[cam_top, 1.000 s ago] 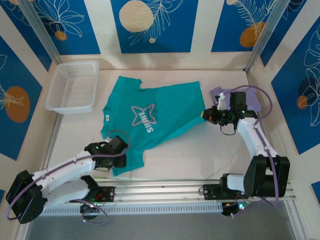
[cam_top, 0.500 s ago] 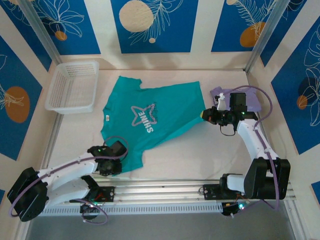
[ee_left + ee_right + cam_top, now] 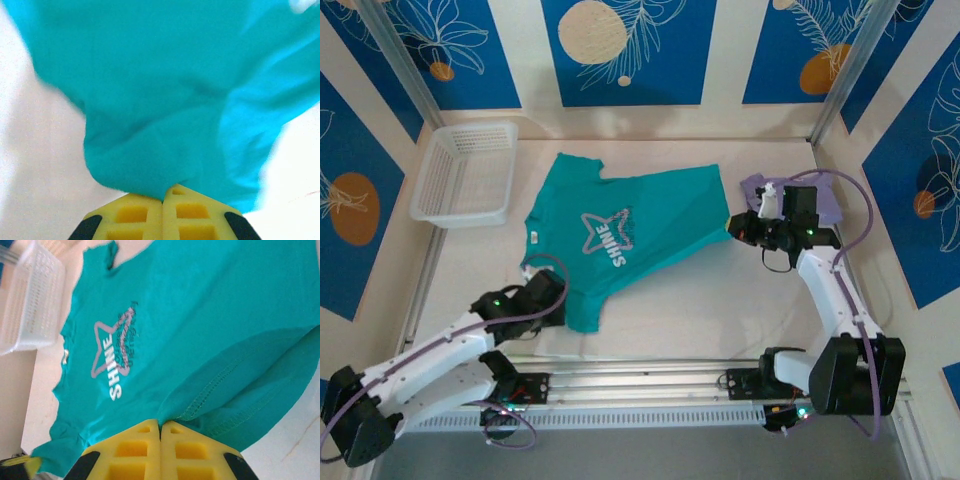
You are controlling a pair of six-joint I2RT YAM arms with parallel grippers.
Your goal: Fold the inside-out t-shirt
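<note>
Lying spread on the desk (image 3: pixel 705 295), just beside the white basket (image 3: pixel 465 172) on its side toward the middle: the teal t-shirt (image 3: pixel 650 210), mostly flat, white print showing.

Pinching the t-shirt's near edge with the left fingers (image 3: pixel 556 290), closer to the arm bases than the basket and a little toward the middle from it. Going from standing apart 1 second ago to pressing fully together now. From the left wrist, showing the 2 yellow left fingers (image 3: pixel 161 201) meeting, with teal cloth (image 3: pixel 160 100) bunching straight out of the seam. Gathering the cloth too: the near flap, broad and flat 1 second ago, now narrowing and drawing in toward that grip.

Keeping hold with the right fingers (image 3: pixel 733 228), across the whole t-shirt from the basket, clamped together on a stitched edge. From the right wrist, showing the right fingers (image 3: pixel 160 432) closed where the doubled, seamed cloth (image 3: pixel 200 315) is rising. Lying beyond that grip, farther again from the basket: a folded lavender shirt (image 3: pixel 832 205), untouched.

Judging from this: finishing the grasping step, with 2 grips now in place at opposite edges. Not yet folding anything. Probably calling next for lifting both edges together, while minding the thin pinch at the near edge.
</note>
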